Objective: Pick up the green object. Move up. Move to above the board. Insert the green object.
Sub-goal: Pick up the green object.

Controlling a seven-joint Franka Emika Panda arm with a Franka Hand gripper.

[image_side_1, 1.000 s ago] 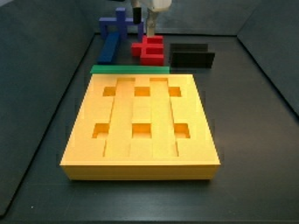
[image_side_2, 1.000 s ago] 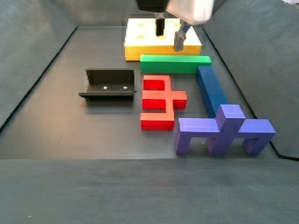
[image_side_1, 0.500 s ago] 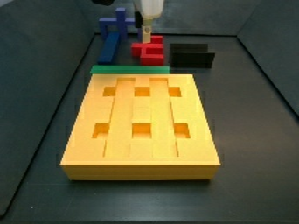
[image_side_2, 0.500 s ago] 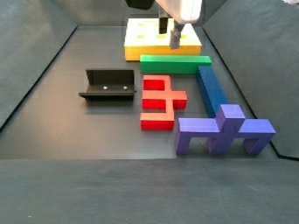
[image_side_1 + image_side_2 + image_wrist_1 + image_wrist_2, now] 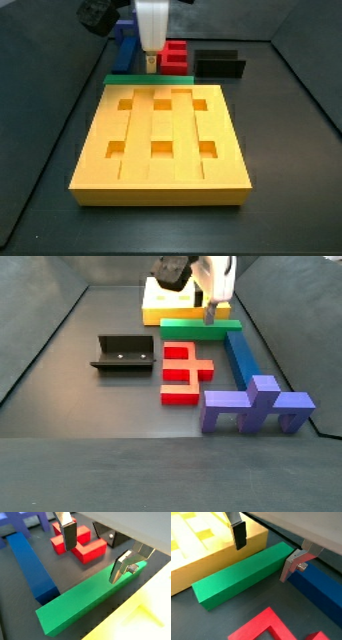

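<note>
Step 1, the pickup, was in hand: the gripper (image 5: 264, 554) hung just above the green bar (image 5: 238, 577), fingers apart and straddling it, nothing held. The bar lay on the floor just off the board (image 5: 160, 140) edge, beside the blue bar (image 5: 30, 564). Judged next move: lower, then close across the bar.

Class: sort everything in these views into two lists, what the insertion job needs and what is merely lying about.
Needed: green bar; board; end effector, open, astride the bar.

Lying about: blue bar; red block; purple piece; fixture.
</note>
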